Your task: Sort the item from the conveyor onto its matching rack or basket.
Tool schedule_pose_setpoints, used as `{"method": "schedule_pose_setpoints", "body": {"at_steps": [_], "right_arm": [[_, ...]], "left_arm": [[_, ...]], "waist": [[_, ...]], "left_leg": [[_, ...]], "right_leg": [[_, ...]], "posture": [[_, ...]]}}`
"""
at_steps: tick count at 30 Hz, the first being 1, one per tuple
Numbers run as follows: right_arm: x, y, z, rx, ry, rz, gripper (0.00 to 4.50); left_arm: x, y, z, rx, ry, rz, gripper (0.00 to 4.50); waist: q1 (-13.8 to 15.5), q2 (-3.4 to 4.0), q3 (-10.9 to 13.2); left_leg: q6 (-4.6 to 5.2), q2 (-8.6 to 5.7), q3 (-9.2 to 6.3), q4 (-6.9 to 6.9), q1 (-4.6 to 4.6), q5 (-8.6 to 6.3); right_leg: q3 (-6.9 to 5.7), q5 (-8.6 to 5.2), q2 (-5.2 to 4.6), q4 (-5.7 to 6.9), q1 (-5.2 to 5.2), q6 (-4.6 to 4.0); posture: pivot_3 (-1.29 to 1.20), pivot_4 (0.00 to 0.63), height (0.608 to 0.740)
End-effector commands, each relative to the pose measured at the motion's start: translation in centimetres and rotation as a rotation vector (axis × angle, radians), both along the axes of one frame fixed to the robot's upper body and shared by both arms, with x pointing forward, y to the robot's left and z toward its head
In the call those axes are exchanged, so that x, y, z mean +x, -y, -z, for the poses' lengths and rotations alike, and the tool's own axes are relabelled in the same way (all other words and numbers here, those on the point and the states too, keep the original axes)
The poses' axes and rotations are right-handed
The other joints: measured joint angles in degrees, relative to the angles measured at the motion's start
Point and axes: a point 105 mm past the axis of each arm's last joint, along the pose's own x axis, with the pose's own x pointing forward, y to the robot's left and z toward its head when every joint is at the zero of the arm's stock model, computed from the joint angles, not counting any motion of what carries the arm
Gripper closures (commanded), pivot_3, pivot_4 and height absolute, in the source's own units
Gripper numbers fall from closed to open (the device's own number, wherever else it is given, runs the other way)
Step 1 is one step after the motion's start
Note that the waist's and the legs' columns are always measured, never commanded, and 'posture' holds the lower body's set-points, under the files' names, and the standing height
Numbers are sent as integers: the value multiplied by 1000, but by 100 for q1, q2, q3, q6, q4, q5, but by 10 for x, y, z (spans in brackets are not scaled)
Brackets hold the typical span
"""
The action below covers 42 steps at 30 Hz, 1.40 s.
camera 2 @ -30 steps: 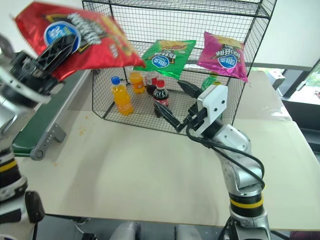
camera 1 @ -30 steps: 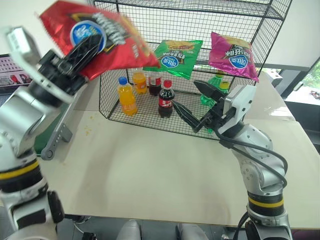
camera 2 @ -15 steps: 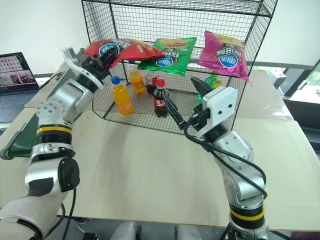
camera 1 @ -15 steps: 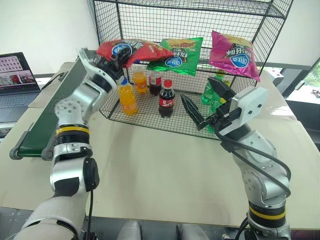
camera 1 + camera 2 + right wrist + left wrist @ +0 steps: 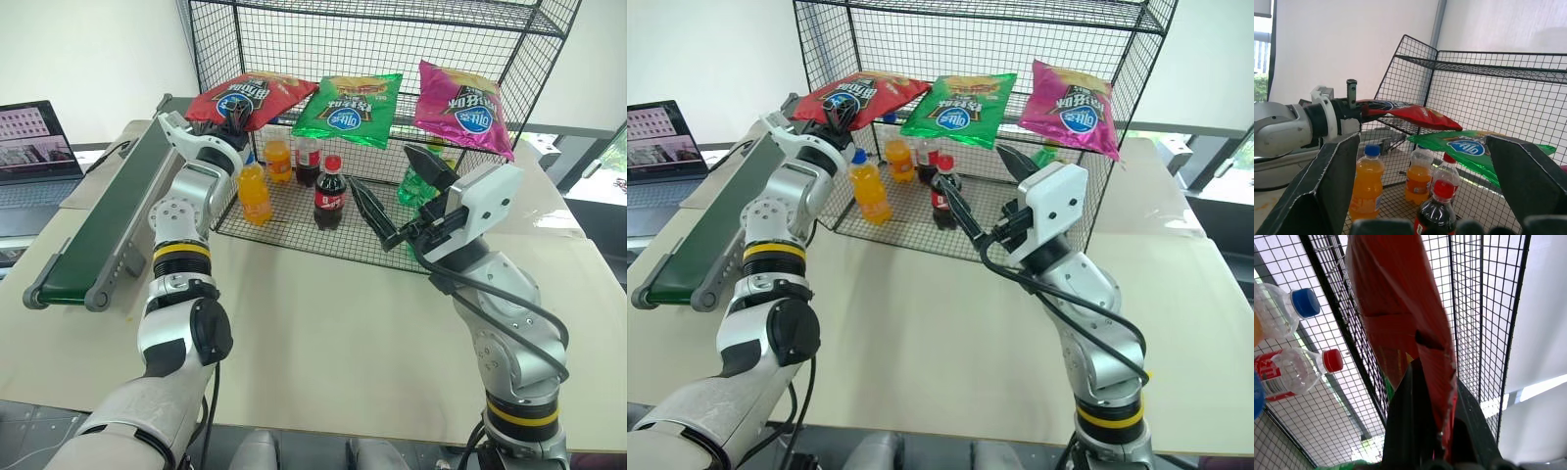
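Beige table (image 5: 323, 323) – left end effector (image 5: 227, 119) clamped on red bag (image 5: 251, 97) at rack (image 5: 392, 59); right end effector (image 5: 392, 201) spread apart.

Both arms were built from rounded silver-grey metallic segments joined by black joint housings. Each forearm carried a band of yellow between black rings, seen on the left arm (image 5: 181, 262) above a large black disc-shaped joint cover, and low on the right arm (image 5: 519, 406). A black cable looped loosely along the outside of the right arm, and a thinner one hung beside the left. The right wrist ended in a boxy white housing. The right claw (image 5: 392, 191) had two tapered black fingers with ribbed faces; the left claw (image 5: 219, 118) was black too.
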Motion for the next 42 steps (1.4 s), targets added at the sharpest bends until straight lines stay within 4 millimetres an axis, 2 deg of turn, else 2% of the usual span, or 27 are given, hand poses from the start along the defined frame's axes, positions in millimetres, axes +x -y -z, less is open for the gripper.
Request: {"method": "schedule_pose_setpoints", "body": {"at_steps": [1, 6, 9, 12, 16, 17, 21, 27, 29, 31, 33, 36, 40, 42], "right_arm": [[-5, -3, -11, 25, 51, 17, 0], [-5, -5, -10, 31, 49, 22, 0], [-5, -4, -9, 34, 47, 27, 0], [-5, -3, -9, 35, 46, 31, 0], [-5, -3, -6, 38, 36, 24, 0], [-5, -3, -5, 38, 33, 21, 0], [-6, -1, -1, 39, 25, 21, 0], [-3, 4, 10, 23, -6, 18, 0], [1, 7, 27, -14, -57, 22, 0], [5, 12, 41, -14, -109, 50, 0], [7, 16, 48, -7, -135, 70, 0], [7, 24, 73, 9, -192, 120, 0], [4, 39, 113, 3, -271, 191, 0], [1, 45, 126, 3, -301, 219, 0]], "left_arm": [[3, 5, -25, -19, 54, -39, 4405], [9, 3, -29, -17, 37, -85, 4405], [11, -2, -28, -29, 32, -94, 3646], [10, -3, -30, -21, 40, -84, 2364], [0, 4, -31, 62, 50, -9, 763], [-2, 5, -30, 75, 44, 0, 161], [-27, -15, -19, 145, 2, -14, 63], [-65, -27, -9, 316, -30, -40, 63], [-90, -37, -3, 711, 66, -121, 63], [-106, -43, 22, 1046, 74, -158, 63], [-114, -48, 39, 1171, 75, -169, 63], [-134, -53, 88, 1375, 71, -152, 63], [-139, -58, 147, 1476, 14, -194, 63], [-137, -59, 168, 1498, -6, -219, 63]], "waist": [[-7, 0, 0], [-23, 0, 0], [-24, 0, 0], [-20, 0, 0], [-21, 0, 0], [-21, 1, 0], [-42, 2, -1], [-14, 1, -1], [-18, 1, -1], [-99, 5, -3], [-105, 10, -2], [-58, 15, -2], [-3, 6, 3], [5, 5, 3]], "left_leg": [[0, 0, 0, 1, 0, 0], [1, -1, -1, -4, 3, 0], [1, 0, -1, -7, 6, 1], [0, -1, -1, -5, 5, 1], [0, 0, -2, -5, 3, 1], [0, -1, -2, -4, 3, 1], [-2, 3, -2, -4, 9, 2], [-9, 6, -5, 0, 13, 6], [-9, 5, -5, 1, 12, 6], [-15, 4, 0, -14, 29, 9], [-32, 5, 2, -23, 40, 18], [-29, 5, 4, -26, 36, 16], [-23, 6, 7, -20, 25, 12], [-22, 3, 7, -14, 24, 11]], "right_leg": [[0, 0, 0, 0, 0, 1], [0, 0, 0, 0, 0, 1], [0, 0, 0, 2, 0, 1], [0, 0, 0, 3, 0, 1], [0, -1, 0, 3, 0, 2], [0, -1, 0, 5, 0, 2], [2, 0, 0, 14, 0, 2], [5, 1, 2, 22, 2, 2], [6, 2, 0, 21, 4, 3], [13, 2, 2, 20, 4, 3], [12, 2, 1, 22, 8, 2], [12, 1, 0, 15, 8, 0], [12, -1, -1, 9, 5, -2], [12, 0, -3, 7, 8, -3]], "posture": [[0, 150, 740], [0, 150, 740], [0, 150, 740], [0, 150, 740], [0, 150, 740], [0, 150, 740], [0, 150, 740], [0, 150, 740], [0, 150, 740], [0, 150, 740], [0, 150, 740], [0, 150, 740], [0, 150, 740], [0, 150, 740]]}}
